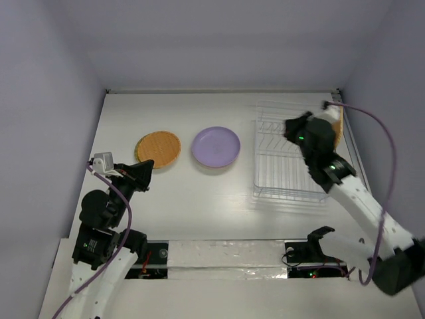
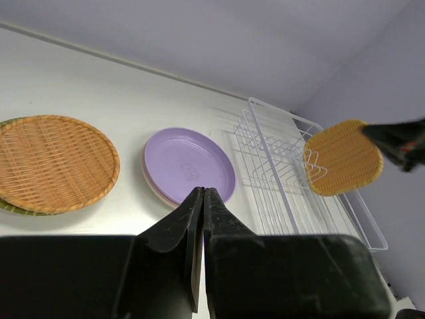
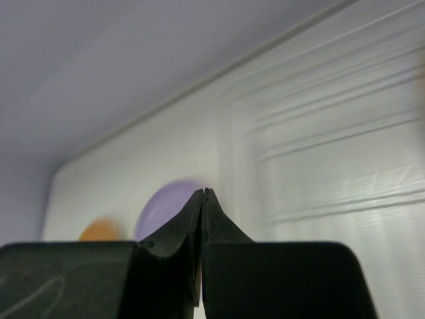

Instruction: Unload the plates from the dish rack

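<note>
Rack (image 1: 287, 166), 1 only, at right of table (image 1: 199, 199), w/ 1 plate left: orange woven rounded-square plate (image 2: 342, 156) standing on edge at its far-right end. 2 stacks on table: round orange woven plate (image 2: 53, 163) over greenish one (image 2: 8, 209), purple plate (image 2: 189, 163) over paler ones (image 2: 153, 186). Right gripper (image 3: 202, 199) above rack, fingers pinched together, empty; left gripper (image 2: 202, 199) likewise, near stacks. Risk: shut tips prob. topple last plate or drag light rack unless opened first.
</note>
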Available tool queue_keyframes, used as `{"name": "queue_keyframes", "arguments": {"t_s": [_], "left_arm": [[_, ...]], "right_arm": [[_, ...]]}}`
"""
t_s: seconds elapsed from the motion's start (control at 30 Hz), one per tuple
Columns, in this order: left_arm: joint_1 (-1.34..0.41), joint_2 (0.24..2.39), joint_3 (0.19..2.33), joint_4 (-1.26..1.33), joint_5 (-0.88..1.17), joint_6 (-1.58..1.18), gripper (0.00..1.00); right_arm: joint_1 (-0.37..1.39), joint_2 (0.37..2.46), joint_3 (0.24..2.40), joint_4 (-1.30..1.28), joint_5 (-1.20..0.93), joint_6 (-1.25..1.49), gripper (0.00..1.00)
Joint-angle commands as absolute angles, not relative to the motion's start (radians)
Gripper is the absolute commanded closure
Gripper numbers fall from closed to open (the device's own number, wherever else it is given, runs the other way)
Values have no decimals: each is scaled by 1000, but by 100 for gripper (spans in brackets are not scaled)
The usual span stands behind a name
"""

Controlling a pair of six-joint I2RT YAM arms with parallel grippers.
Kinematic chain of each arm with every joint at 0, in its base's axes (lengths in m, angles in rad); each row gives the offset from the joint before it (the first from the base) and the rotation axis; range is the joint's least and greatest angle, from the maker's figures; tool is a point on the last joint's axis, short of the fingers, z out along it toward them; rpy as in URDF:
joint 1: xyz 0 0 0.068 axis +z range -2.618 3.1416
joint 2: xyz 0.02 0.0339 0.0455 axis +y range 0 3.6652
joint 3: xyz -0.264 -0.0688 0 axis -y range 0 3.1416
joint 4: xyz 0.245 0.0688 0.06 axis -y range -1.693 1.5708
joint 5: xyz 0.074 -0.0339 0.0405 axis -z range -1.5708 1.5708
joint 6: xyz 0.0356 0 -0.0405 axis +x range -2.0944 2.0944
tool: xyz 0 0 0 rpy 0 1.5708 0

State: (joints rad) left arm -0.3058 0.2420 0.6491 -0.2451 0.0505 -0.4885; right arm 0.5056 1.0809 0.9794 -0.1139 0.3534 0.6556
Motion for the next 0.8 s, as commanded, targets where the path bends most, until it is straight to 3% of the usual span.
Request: {"name": "queue_keyframes", "arguments": {"t_s": [0.0,0.1,0.17,0.27,0.3,0.37,0.4,0.43,0.63,0.77], "left_arm": [[-301,219,666,-212,38,-488,100],[-310,207,667,-213,35,-491,96],[-321,203,666,-210,35,-491,85],[-321,206,666,-209,47,-491,75],[-321,206,666,-209,49,-491,74],[-321,207,666,-209,48,-492,71],[-321,209,666,-210,45,-494,70],[-321,209,666,-212,41,-494,68],[-330,206,666,-212,51,-492,67],[-339,201,666,-209,54,-491,67]], "right_arm": [[335,858,896,-245,469,568,100],[195,801,928,-339,517,500,100],[78,854,969,-373,509,470,97],[-15,917,1003,-399,488,419,81],[-68,951,1009,-393,448,408,70],[-100,986,1031,-402,422,399,58],[-113,1024,1046,-391,429,394,46],[-126,1049,1060,-394,422,388,41],[-190,1276,1189,-428,327,319,38],[-190,1344,1180,-405,253,304,50]]}}
